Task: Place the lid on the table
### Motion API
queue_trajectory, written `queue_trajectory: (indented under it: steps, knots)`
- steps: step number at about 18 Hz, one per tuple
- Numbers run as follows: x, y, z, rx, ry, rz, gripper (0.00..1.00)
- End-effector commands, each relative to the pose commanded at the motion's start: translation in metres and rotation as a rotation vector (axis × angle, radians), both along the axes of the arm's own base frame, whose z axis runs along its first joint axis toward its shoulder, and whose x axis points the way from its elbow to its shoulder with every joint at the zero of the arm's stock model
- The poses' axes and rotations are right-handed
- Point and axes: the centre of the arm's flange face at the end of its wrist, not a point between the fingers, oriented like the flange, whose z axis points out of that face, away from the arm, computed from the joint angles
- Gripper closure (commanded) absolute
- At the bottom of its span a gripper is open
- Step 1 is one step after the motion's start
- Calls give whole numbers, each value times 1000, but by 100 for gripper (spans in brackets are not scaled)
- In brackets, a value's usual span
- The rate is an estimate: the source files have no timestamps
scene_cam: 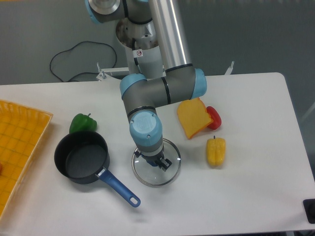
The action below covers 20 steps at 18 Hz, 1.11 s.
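The lid (170,173) is a round clear glass disc with a thin metal rim. It lies flat on the white table (256,196), just right of the dark saucepan (81,157) with the blue handle. My gripper (158,161) points straight down over the lid's centre, right at the knob. The wrist hides the knob and most of the fingers, so I cannot tell whether the jaws are closed on it.
A green pepper (81,122) sits behind the saucepan. An orange wedge (193,118), a red pepper (214,117) and a yellow pepper (215,151) lie right of the lid. A yellow gridded tray (17,147) is at the left edge.
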Motion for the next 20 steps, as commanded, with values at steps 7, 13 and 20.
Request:
queue_trajectory:
  steps: [7,13,20]
  knots:
    - [1,1,-3,-2,0,-3,35]
    - [1,1,-7,-9,-4,-3,32]
    - [2,2,-9,-14,-1,-7,23]
